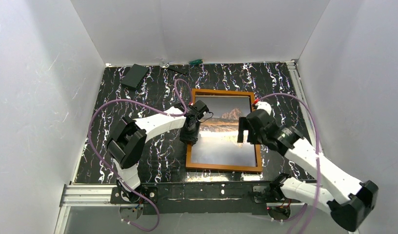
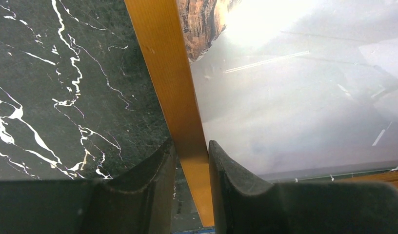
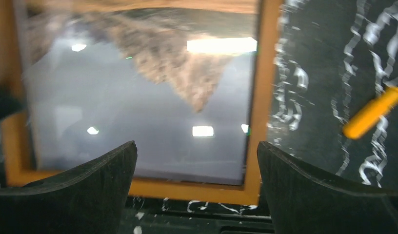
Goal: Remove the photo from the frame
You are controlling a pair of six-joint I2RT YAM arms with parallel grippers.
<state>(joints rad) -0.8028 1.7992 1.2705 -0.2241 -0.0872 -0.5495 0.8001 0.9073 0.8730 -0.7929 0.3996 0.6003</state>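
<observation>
Left hand: pinched on the left rail of the thin orange-brown wooden frame, likely so you can hold it down | Right hand: fingers wide apart above the big mountain photo, holding nothing | Photo: inside the frame, flat on the black marble bench
</observation>
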